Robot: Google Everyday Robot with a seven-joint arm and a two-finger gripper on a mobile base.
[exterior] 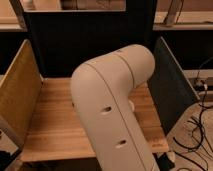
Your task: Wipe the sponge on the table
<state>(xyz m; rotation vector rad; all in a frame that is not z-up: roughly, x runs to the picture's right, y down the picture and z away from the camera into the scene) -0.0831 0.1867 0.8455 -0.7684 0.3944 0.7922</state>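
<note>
the robot's pale arm (107, 100) fills the middle of the view, its elbow bent over the wooden surface (50, 125) and covering the centre and much of the near edge. bare planks show along the left edge and in a strip by the right edge. a dark panel (75, 45) stands along the far edge, a tan side wall (20, 95) along the left edge and a dark side wall (167, 85) along the right edge. loose cables (200, 130) lie on the floor beyond the right edge.

the hand is out of sight, somewhere behind the arm's bulk. it is clenched, but whether on the sponge or on nothing cannot be told. the sponge is not visible either. none of the bare wood carries it, so it is probably hidden by the arm near the middle of the surface.

what could go wrong, as a judgement: with the arm blocking the view, a wipe cannot be checked by sight. if the clenched hand holds no sponge, it would drag bare over the wood. a wide sweep might knock the elbow against a side wall or carry the sponge off the near edge.
</note>
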